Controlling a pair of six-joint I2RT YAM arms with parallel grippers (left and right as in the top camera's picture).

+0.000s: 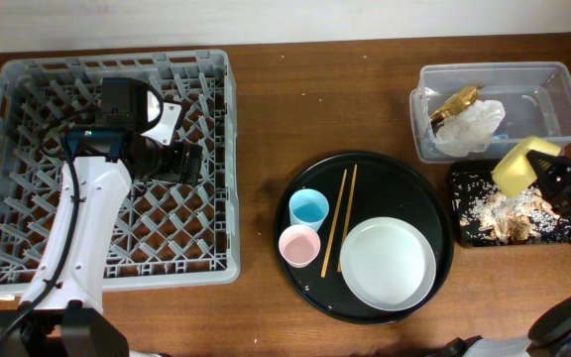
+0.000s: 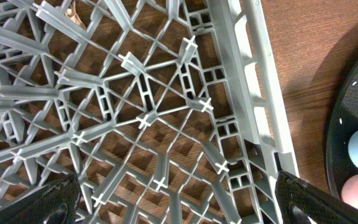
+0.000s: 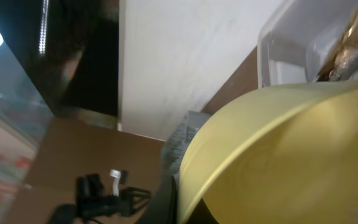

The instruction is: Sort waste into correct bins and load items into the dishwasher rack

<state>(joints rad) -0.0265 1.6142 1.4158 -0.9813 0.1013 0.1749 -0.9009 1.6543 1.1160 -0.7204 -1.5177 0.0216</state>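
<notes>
Nearest us, on the round tray (image 1: 310, 297): plate (image 1: 388, 263), pink cup (image 1: 298, 245), blue cup (image 1: 308, 208), chopsticks (image 1: 340, 218). None is racked yet. The chopsticks lie just beside both cups and the plate rim, so we judge a pinch on one could nudge its neighbours.

Right gripper (image 1: 551, 171): jaws closed on the bowl (image 1: 518, 164), which is held tilted above the black tray (image 1: 464, 233), with scraps (image 1: 504, 213) below. The bowl hangs over that tray's far edge. We reckon leftovers could drop into the gap by the tub (image 1: 553, 84) or onto the table (image 1: 266, 109). A rim grip on a tilted bowl may also slip.

Left gripper (image 2: 182, 202): jaws wide open and empty, low over the rack (image 1: 18, 79) near its right wall. If it went lower, a finger could catch on a peg.

Farthest: the tub holds the napkin (image 1: 474, 124) and wrapper (image 1: 456, 102).

Room: bare wood between the rack and round tray gives a clean lane. The right side is tight, with tub, black tray and round tray set close together.
</notes>
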